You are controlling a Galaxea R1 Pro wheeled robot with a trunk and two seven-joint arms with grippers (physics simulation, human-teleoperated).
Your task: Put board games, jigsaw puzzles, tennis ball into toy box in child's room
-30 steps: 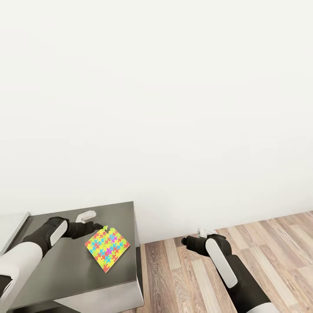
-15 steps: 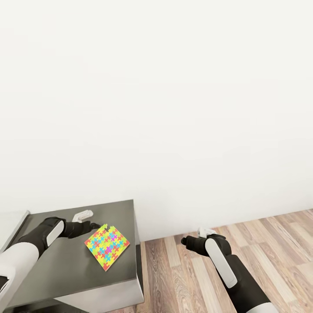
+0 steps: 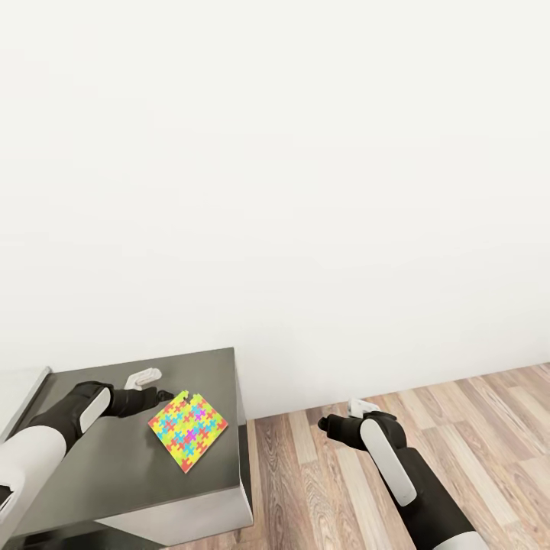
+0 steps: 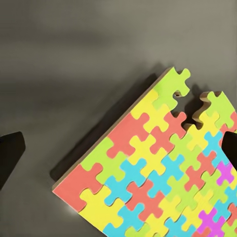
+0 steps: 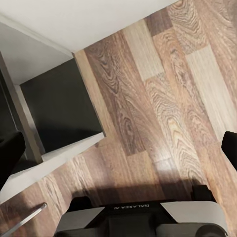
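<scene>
My left gripper gapes wide, empty, straddling the jigsaw puzzle: thin, stiff, light, best pinched across its raised corner.

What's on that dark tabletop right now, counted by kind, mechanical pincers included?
Jigsaw puzzle: 1, lying on the dark table
Pincers: 1, left pincer over the table by the puzzle's corner, right pincer off the table, over the wood floor
Total: 2

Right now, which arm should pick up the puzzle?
Left. Its pincer is open at the puzzle corner on the dark table. The right pincer hangs over the floor, off the table.
</scene>
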